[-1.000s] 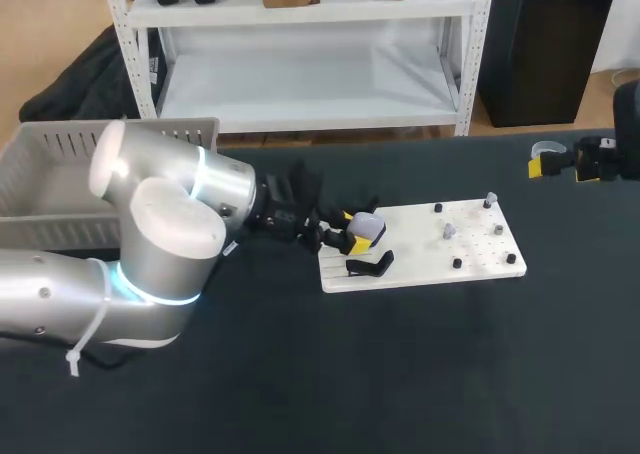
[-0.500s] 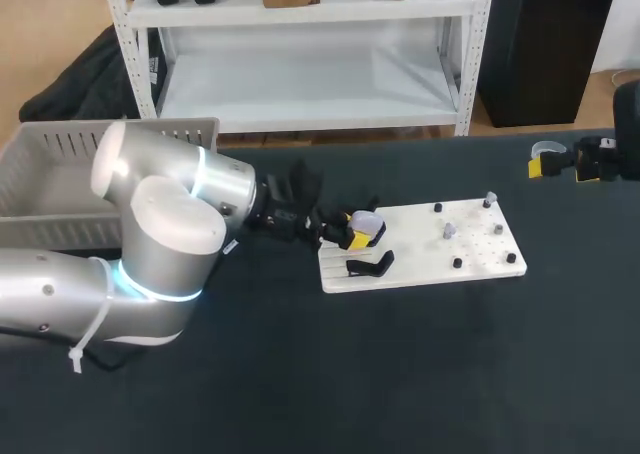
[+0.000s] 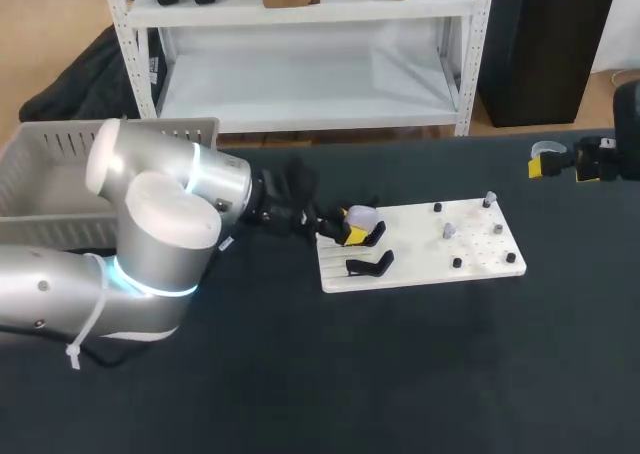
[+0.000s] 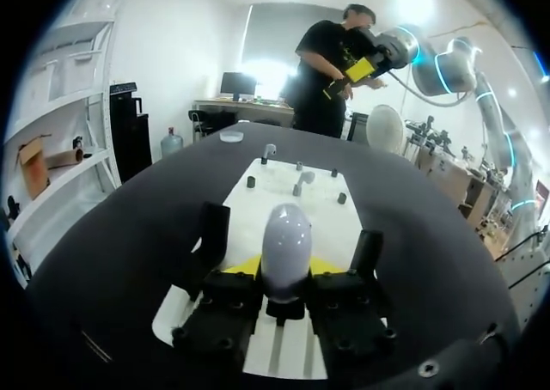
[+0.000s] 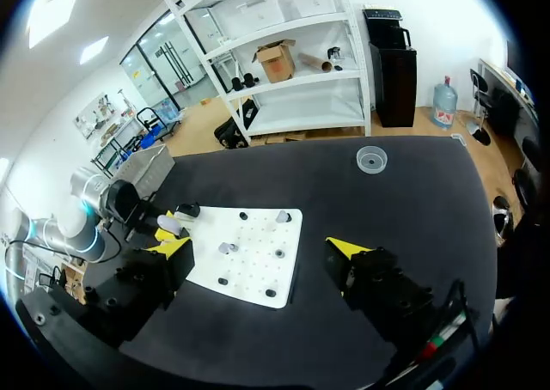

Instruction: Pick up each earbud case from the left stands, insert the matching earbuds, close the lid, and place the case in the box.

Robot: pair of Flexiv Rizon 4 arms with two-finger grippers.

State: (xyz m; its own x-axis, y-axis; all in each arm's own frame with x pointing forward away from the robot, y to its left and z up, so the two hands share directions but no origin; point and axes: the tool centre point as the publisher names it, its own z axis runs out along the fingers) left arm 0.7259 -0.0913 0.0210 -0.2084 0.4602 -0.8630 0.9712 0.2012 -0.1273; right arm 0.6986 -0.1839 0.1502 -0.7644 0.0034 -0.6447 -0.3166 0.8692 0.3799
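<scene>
My left gripper [image 3: 347, 231] is shut on a pale lavender earbud case [image 3: 362, 217] at the left end of the white board [image 3: 420, 264]. In the left wrist view the case [image 4: 286, 244] stands upright between the yellow tips of the gripper [image 4: 284, 268], with black stands [image 4: 213, 228] on either side. Another black stand [image 3: 369, 264] lies just in front on the board. Small pale earbuds [image 3: 449, 230] sit among black pegs further right. My right gripper [image 3: 565, 161] hangs open at the table's far right, and its own view looks down on the board [image 5: 249, 257] between the gripper's [image 5: 262, 248] spread fingers.
A grey slatted box [image 3: 50, 189] stands at the table's back left, behind my left arm. A small clear cup [image 5: 371, 159] sits near the far right edge. The dark tabletop [image 3: 400, 374] stretches in front of the board.
The left gripper's fingers have closed in on the earbud case, and the case has shifted slightly up and back from the stand. The right arm has stayed still.
</scene>
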